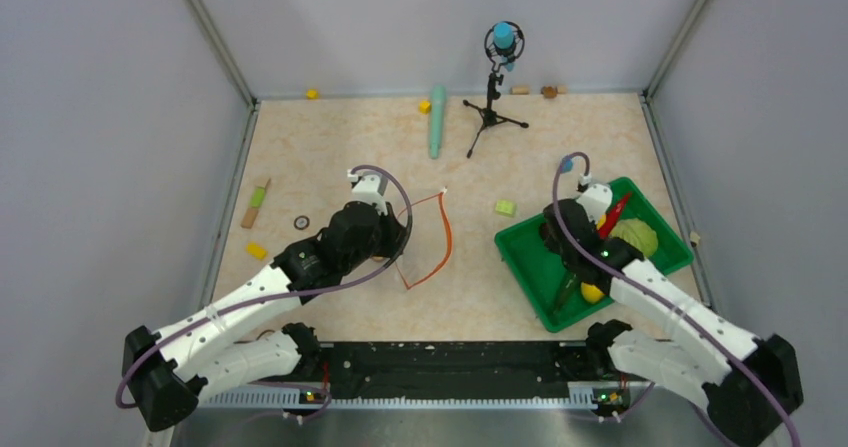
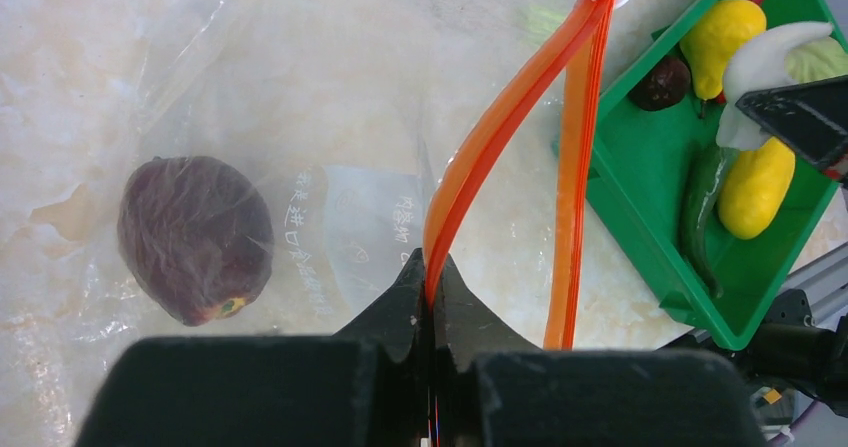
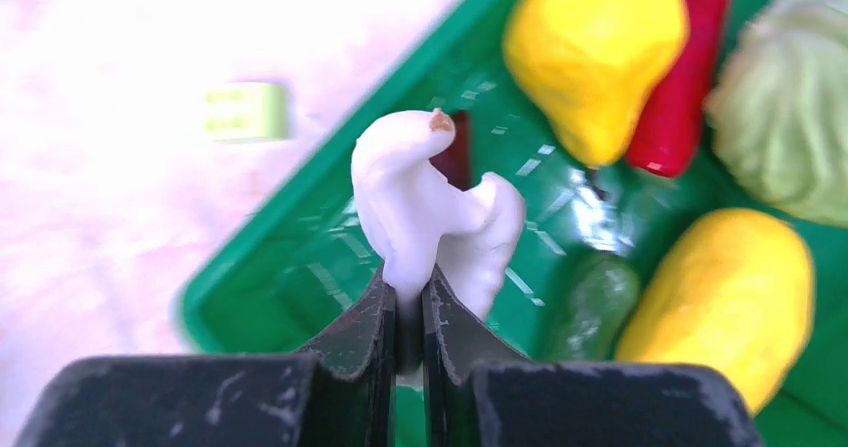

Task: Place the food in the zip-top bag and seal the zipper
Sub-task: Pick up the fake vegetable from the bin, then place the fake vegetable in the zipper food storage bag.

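- Garlic bulb (image 3: 420, 207) is hanging over the green tray (image 3: 290, 267), pinched tight between the right fingers (image 3: 360, 337).
- Left fingers (image 2: 395, 312) are clamping the zipper (image 2: 480, 157), propping the zip-top bag (image 2: 330, 117) open; a dark red piece (image 2: 195, 237) is lying inside, to their left.
- Loading is seemingly the step in hand; next, the bulb is needing carrying into the mouth beside the left fingers.

Walls: plain pale grey panels (image 1: 380, 27) on three sides, joined by slanted metal corner posts (image 1: 213, 32).
Surface: beige marbled worktop (image 1: 340, 137), evenly lit, shadows faint.
Near edge: black strip (image 1: 450, 362) above a toothed metal rail (image 1: 450, 399).
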`<action>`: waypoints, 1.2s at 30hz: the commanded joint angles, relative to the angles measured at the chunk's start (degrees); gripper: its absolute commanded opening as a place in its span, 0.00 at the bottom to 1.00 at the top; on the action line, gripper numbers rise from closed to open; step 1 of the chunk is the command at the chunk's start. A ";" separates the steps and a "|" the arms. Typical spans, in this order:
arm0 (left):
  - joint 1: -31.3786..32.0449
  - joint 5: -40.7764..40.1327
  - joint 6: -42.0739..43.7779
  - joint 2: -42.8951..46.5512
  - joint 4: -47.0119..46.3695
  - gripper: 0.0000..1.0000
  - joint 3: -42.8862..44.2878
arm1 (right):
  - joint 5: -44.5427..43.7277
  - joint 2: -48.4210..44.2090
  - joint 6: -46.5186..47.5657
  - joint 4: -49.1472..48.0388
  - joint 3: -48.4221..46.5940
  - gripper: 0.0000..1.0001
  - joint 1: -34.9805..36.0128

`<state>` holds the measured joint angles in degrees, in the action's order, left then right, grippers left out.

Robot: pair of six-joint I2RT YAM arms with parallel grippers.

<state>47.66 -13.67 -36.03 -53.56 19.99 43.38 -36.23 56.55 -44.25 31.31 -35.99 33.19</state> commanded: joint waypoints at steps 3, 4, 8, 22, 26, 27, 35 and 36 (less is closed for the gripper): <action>-0.20 2.18 0.60 0.49 -4.05 0.00 -0.74 | 23.42 -16.09 8.70 -11.66 2.75 0.00 -0.49; -0.14 2.17 0.65 0.45 -4.08 0.00 -0.75 | 26.11 -18.11 9.04 -13.31 3.32 0.00 -0.49; -0.16 2.29 0.61 -0.33 -3.83 0.00 -0.39 | 37.67 -22.32 9.94 -20.62 4.78 0.01 -0.50; -0.20 3.14 0.72 -0.59 -4.63 0.00 -0.70 | 74.64 -1.36 5.09 -55.68 1.89 0.00 2.44; -0.24 2.38 0.93 0.26 -4.73 0.00 -1.09 | 70.44 6.73 7.34 -54.55 -1.69 0.01 6.68; -0.20 1.84 0.99 0.43 -4.49 0.00 -1.05 | 70.38 8.65 7.18 -55.02 -2.25 0.02 7.37; -0.24 1.82 0.97 0.99 -4.74 0.00 -1.31 | 65.47 19.56 6.64 -56.29 -5.76 0.08 10.02; -0.20 1.75 0.97 1.02 -4.92 0.00 -1.40 | 64.82 20.38 6.51 -56.16 -6.02 0.09 10.11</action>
<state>47.66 -11.55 -35.81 -53.84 18.02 42.50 31.24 74.37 -38.50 -21.50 -38.30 42.22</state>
